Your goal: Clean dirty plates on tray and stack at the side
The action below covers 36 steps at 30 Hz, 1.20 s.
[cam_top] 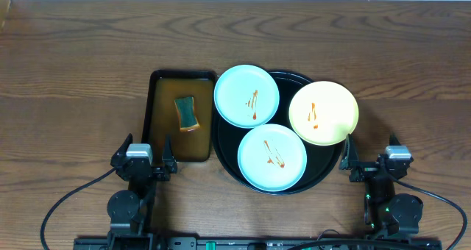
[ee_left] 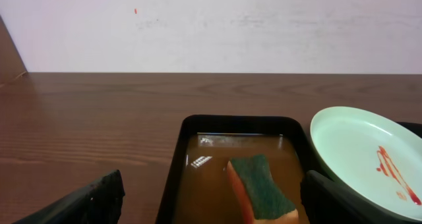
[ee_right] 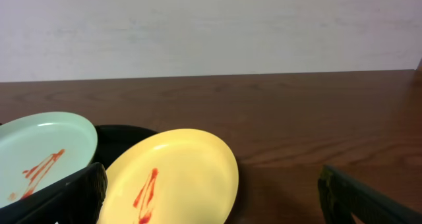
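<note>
Black fingers crowd the bottom corners of the left wrist view, spread wide with nothing between them. The left gripper is open and empty. Same story for the right gripper: jaws apart, holding nothing.

Dead ahead of the left gripper, a green-topped sponge lies in the brown tray, which seems to hold a shallow film of liquid. My call: it's soft and probably wet, so pinch it across its narrow waist.

Now the plates! All three sit on the black tray, each streaked with sauce. The yellow plate is just ahead and left of the right gripper, lapping over the tray's rim. The near blue plate lies between the two grippers. The far blue plate is further ahead, to the right of the left gripper, its edge reaching toward the brown tray.

These look stiff, light and glossy, so slippery and possibly breakable. The raised lip is the place to grab, and the yellow one's overhang offers the easiest bite. Bare table waits ahead and right of the right gripper for stacking.
</note>
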Tool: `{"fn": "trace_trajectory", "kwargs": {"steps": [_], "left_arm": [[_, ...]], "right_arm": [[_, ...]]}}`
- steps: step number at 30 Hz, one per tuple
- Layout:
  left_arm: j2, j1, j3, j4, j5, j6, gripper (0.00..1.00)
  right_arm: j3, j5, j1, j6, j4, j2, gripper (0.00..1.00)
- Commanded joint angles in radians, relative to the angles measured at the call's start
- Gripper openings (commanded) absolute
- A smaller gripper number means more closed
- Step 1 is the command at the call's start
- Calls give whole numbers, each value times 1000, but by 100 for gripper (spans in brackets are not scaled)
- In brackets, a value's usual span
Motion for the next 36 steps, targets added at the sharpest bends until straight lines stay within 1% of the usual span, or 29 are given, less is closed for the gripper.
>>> {"fn": "trace_trajectory", "kwargs": {"steps": [1, 36], "left_arm": [[-5, 6, -8, -48, -19, 10, 86], [-5, 6, -8, -48, -14, 10, 86]], "right_arm": [[-1, 0, -10, -13, -5, -6, 99], [-1, -19, -9, -11, 2, -6, 99]]}}
